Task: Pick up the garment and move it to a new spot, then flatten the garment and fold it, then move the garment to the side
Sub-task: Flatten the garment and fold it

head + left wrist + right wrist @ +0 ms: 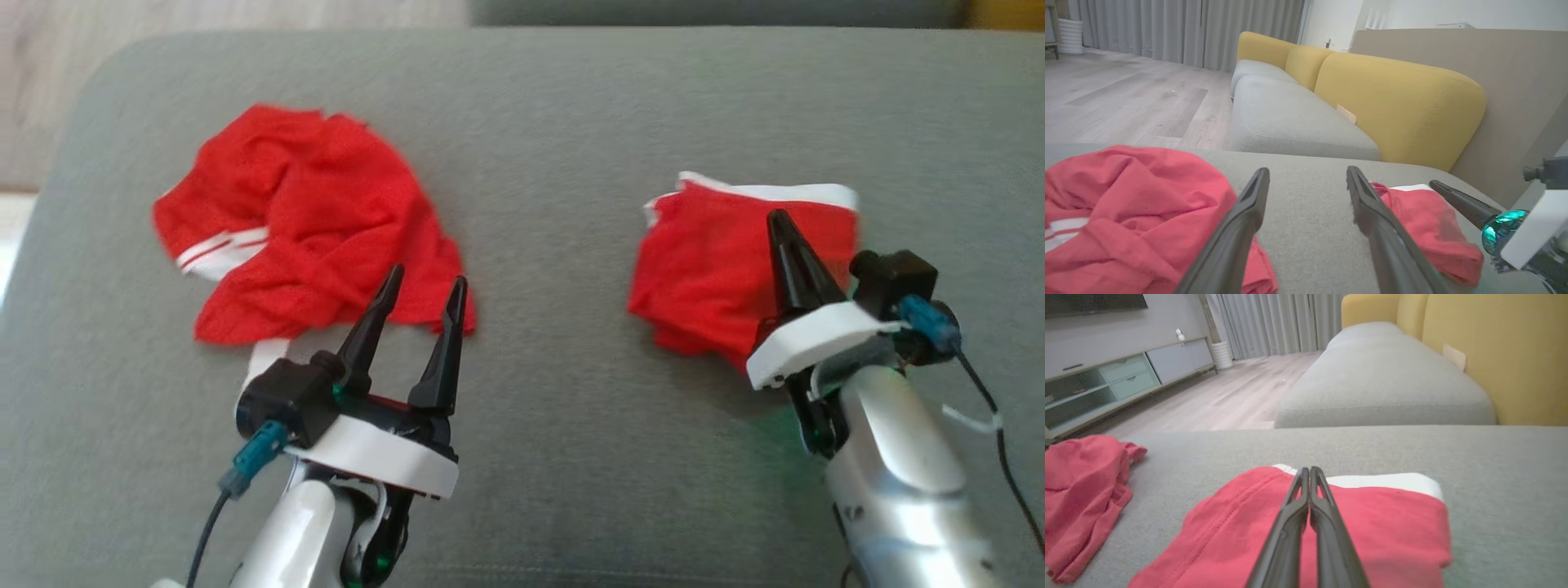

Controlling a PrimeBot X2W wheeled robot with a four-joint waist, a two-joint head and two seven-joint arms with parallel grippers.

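Your left gripper point(430, 276) hangs wide open, empty, beside the crumpled red garment point(302, 204) on the grey cushion point(555, 122), your right gripper point(777, 220) closed tight, visibly empty, over a folded red garment point(702, 253); likely light, limp cloth, so pinch the white-striped edge point(220, 249).

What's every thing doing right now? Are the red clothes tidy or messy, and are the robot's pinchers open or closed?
Red mesh garment with white stripes: crumpled, unfolded, lying on the cushion.
Red garment with a white band: folded, lying on the cushion.
Left gripper: open, empty, near the crumpled garment.
Right gripper: shut, fingers together over the folded garment.
Grey fabric cushion: holding both garments.
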